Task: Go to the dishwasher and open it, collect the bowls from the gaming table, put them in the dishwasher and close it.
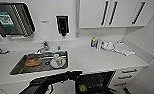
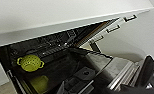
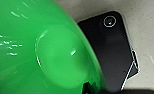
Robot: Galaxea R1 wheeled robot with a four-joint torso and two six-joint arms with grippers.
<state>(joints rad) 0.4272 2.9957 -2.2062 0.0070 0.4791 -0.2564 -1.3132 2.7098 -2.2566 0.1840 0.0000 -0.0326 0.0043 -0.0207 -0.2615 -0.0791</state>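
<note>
- Facing the counter, the robot stands at the open dishwasher, whose dark inside shows below the counter edge in the head view.
- A small lime-green colander-like bowl with two handles sits on the rack in the left wrist view; a second yellow-green shape lies lower down, too dim to name.
- A large green bowl looms close before the right wrist camera, bottom toward the lens, over a dark flat panel on a pale floor.
- Whether the right jaws are clamped on that bowl I cannot tell; it seems carried, but only a dark fingertip shows.
- The left arm reaches in from the left toward the dishwasher; its jaws' state I cannot tell either.
- The sink holds a cup and a brownish dish, no part of this job.
- Risks, as I judge them: the smooth plastic bowl may slip if gripped only by its rim; it may knock the door or rack edge going in; dropped on the colander-like bowl, it could sit crooked and stop the door closing; the left arm, near the opening, could foul the right.
</note>
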